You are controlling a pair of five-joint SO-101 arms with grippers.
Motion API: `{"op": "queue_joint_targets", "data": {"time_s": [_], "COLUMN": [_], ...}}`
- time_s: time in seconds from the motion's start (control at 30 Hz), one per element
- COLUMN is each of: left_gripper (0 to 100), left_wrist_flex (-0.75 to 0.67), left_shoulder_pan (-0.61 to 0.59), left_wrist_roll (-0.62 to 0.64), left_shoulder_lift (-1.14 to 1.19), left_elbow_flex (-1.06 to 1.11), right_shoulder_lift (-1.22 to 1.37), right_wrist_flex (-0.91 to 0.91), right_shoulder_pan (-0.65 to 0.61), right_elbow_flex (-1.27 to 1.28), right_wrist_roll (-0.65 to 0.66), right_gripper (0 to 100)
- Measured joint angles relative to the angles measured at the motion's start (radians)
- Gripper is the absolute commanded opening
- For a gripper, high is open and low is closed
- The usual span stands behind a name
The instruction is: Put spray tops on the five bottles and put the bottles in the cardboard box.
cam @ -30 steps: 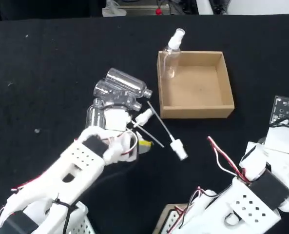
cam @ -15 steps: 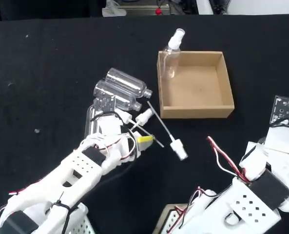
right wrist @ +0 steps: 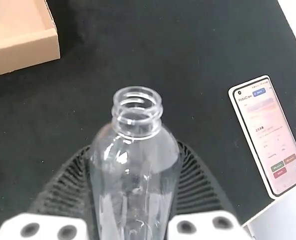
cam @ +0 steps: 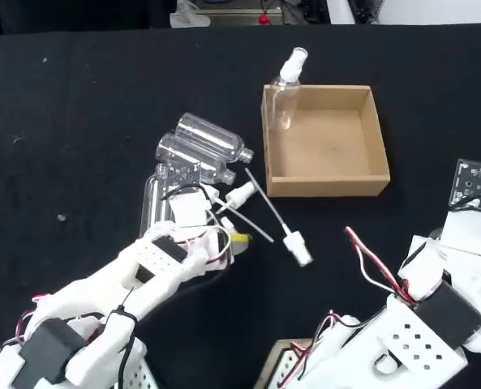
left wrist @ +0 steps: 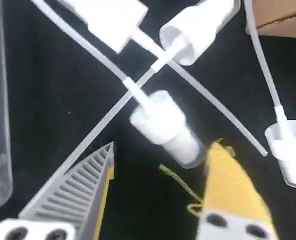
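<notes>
My left gripper [left wrist: 162, 150] is open, its grey and yellow fingers on either side of a white spray top [left wrist: 165, 130] lying on the black table. More spray tops [left wrist: 197, 25] with long tubes lie crossed just beyond it. From above, that gripper [cam: 224, 235] sits beside the spray tops [cam: 240, 194], close to three capless clear bottles [cam: 208, 139] lying on their sides. One bottle with a spray top [cam: 287, 85] stands in the far left corner of the cardboard box [cam: 370, 134]. My right gripper [right wrist: 135, 170] is shut on a clear open-necked bottle [right wrist: 138, 135], held upright.
A phone [right wrist: 267, 132] lies at the table's right edge, near the right arm [cam: 435, 316]. A corner of the box [right wrist: 18, 42] is ahead of the held bottle. A white perforated block [cam: 135, 373] stands at the front edge.
The left arm has shifted and turned a little over the spray tops, keeping its gripper by them. The right arm has stayed still with its bottle.
</notes>
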Motion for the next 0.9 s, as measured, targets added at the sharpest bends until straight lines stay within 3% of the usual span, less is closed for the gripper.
{"op": "queue_joint_targets", "data": {"time_s": [0.1,0.3,0.43,0.6,0.73,0.9], "left_gripper": [10,10,10,10,10,10], "left_wrist_flex": [0.000,0.021,0.130,0.284,0.433,0.611], "left_shoulder_pan": [0.000,0.002,0.072,0.075,0.000,-0.094], "left_wrist_roll": [0.000,-0.026,-0.038,-0.038,-0.060,-0.196], "left_shoulder_lift": [0.000,-0.044,-0.144,-0.341,-0.517,-0.689], "left_elbow_flex": [0.000,0.000,0.000,-0.006,-0.060,-0.141], "right_shoulder_lift": [0.000,0.000,0.000,0.000,0.000,0.000], "right_wrist_flex": [0.000,0.000,0.000,0.000,0.000,0.000], "right_shoulder_pan": [0.000,0.000,0.000,0.000,0.000,0.000], "right_elbow_flex": [0.000,0.000,0.000,0.000,0.000,0.000], "right_wrist_roll": [0.000,0.000,0.000,0.000,0.000,0.000], "right_gripper": [1.5,1.5,1.5,1.5,1.5,1.5]}}
